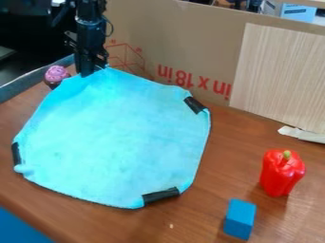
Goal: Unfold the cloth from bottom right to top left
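Cloth (120, 137) is opened out over most of its area, lying on the bench (228, 161), so I'd call the unfold nearly done. Broad blue face up, no big fold across the middle that I can see. Black patches on its rim at about 2 o'clock (195, 105), 5 o'clock (160, 195) and 9 o'clock (16, 154). End effector (90, 69) is right at the cloth's 11 o'clock edge, i.e. the top-left corner the task aims for. Can't tell if it's open, closed or gripping fabric; it's dark on dark there, but the cloth looks slightly peaked at that spot, so it may have hold of the corner. What's left, my read: lay that corner down, let go if it's held, back off without dragging. Small curl near the 9 o'clock patch and a bent-in look at the 2 o'clock one might want a tidy. Cupcake (57, 75) sits just beside at 11 o'clock, so a further pull that way could nudge it. Pepper (281, 172) and blue block (240, 219), around 4 o'clock, are apart from the cloth.
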`<state>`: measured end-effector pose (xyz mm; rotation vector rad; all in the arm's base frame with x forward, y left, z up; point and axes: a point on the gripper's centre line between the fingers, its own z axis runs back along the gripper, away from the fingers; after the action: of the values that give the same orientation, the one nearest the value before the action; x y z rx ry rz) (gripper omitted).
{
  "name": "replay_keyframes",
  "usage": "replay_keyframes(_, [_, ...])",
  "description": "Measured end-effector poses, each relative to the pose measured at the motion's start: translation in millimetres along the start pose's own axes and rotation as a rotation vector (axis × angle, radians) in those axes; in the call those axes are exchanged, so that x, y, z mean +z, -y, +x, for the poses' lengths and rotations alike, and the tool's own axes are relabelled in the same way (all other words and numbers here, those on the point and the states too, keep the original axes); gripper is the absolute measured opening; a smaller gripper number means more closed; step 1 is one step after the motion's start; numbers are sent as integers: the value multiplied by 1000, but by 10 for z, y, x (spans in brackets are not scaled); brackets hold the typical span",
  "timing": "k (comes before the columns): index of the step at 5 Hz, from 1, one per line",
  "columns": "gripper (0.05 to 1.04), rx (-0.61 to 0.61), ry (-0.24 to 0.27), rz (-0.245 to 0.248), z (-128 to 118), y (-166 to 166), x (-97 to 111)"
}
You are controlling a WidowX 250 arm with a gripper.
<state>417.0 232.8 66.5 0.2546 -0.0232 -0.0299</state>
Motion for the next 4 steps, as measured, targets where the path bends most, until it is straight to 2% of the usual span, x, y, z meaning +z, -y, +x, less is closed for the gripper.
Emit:
replay_keyframes(1, [227,12,19,19,43,-65,79])
replay_keyframes(2, [488,25,-16,11,-2,-75,-50])
replay_keyframes(3, [783,20,-20,15,-12,-71,-82])
replay_keyframes(4, [996,6,-41,-9,-72,8,-185])
